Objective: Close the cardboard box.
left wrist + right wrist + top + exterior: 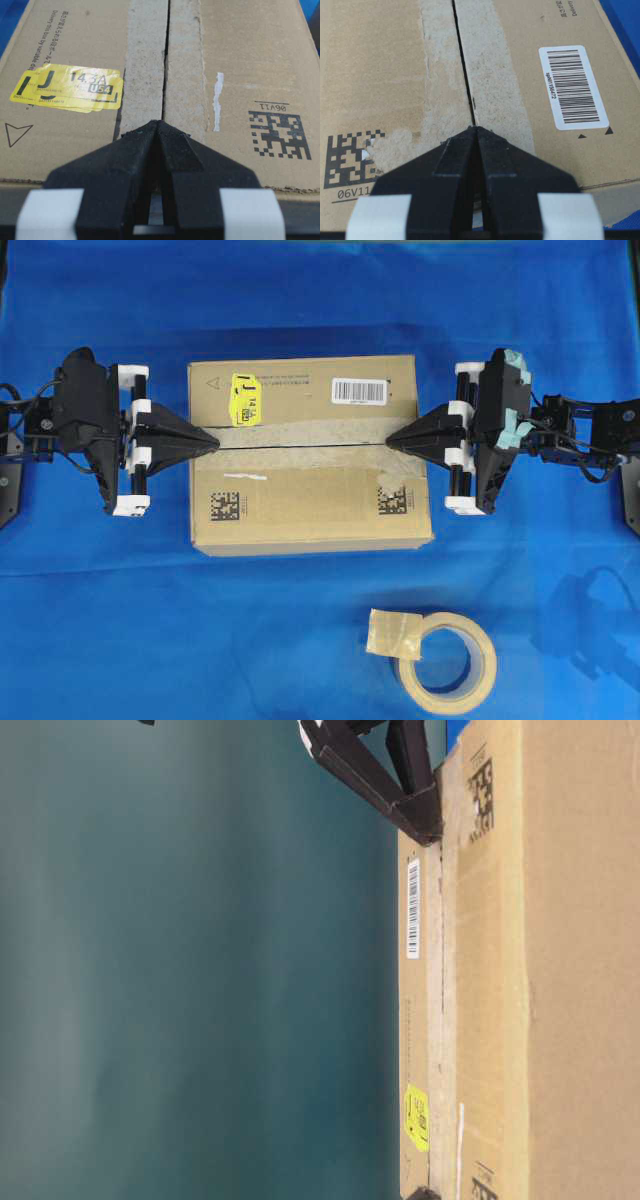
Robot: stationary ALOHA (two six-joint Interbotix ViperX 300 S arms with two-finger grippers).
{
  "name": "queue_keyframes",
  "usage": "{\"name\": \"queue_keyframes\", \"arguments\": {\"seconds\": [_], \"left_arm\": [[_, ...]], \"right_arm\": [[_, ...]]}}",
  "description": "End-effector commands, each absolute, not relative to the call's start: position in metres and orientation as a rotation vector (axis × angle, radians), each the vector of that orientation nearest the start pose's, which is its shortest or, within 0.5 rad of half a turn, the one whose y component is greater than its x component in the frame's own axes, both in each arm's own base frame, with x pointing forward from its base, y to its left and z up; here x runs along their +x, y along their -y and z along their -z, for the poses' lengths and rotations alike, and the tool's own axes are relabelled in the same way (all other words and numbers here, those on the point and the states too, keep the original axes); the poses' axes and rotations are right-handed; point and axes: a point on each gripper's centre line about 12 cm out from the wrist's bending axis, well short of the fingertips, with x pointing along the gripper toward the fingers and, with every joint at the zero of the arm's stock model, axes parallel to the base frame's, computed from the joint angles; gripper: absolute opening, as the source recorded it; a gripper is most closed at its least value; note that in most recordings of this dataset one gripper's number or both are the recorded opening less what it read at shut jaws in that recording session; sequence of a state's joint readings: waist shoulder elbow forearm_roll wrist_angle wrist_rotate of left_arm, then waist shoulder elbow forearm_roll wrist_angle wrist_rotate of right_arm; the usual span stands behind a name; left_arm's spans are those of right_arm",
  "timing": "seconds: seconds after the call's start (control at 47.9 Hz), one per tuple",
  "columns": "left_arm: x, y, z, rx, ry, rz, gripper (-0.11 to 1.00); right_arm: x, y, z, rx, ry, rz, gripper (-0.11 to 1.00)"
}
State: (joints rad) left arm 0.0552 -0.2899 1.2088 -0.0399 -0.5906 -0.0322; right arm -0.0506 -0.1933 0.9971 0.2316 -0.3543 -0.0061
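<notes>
The cardboard box (310, 495) lies in the middle of the blue cloth with its top flaps down, meeting along a narrow seam (300, 435) bordered by old tape strips. It bears a yellow sticker (243, 399), a white barcode label (359, 390) and printed QR codes. My left gripper (214, 439) is shut, its tip over the left end of the seam (160, 122). My right gripper (390, 440) is shut, its tip over the right end of the seam (476, 128). The box also shows in the table-level view (520, 980).
A beige tape roll (445, 660) with a loose tape piece lies on the blue cloth (100, 620) in front of the box, right of centre. Both arms sit low at the box's left and right sides.
</notes>
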Motion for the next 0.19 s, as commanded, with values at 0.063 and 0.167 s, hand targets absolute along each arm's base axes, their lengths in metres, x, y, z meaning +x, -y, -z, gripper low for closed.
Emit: {"name": "queue_keyframes", "arguments": {"seconds": [0.063, 0.167], "left_arm": [[0.2685, -0.018, -0.1598, -0.071, -0.308, -0.09, 0.0], [0.2689, -0.0171, -0.1602, -0.071, -0.306, -0.086, 0.0]], "right_arm": [[0.315, 0.0281, -0.1712, 0.205, -0.418, 0.184, 0.0], [0.3149, 0.0281, -0.171, 0.207, -0.419, 0.185, 0.0]]}}
